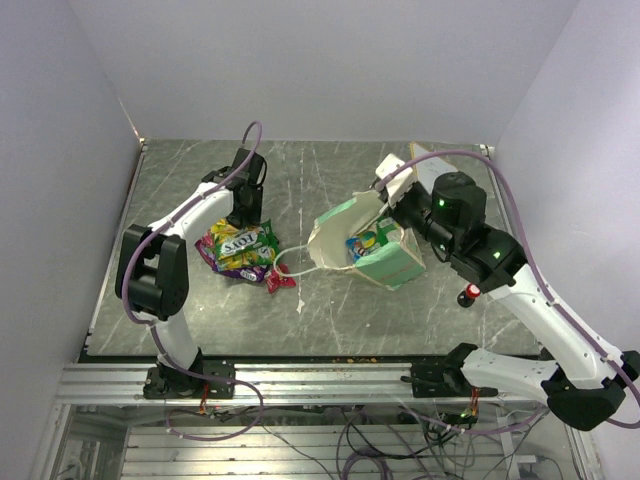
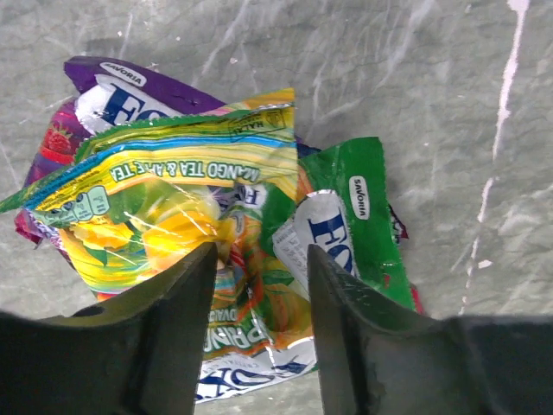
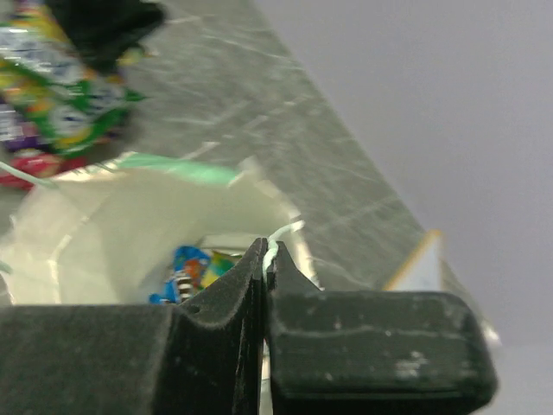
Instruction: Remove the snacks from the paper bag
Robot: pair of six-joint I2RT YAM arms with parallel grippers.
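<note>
Marbled grey table [image 1: 330, 320], white walls — unloading looks partway done.
Left gripper [image 2: 259, 337] hangs over the snack pile [image 1: 240, 250] toward the table's left edge, jaws parted, gripping nothing. Right gripper [image 1: 392, 207] is pinched on the paper bag [image 1: 395, 268] rim, mid-table — packets [image 1: 362, 244] show inside. Next, probably, the right gripper must reach into the bag's mouth for another.
</note>
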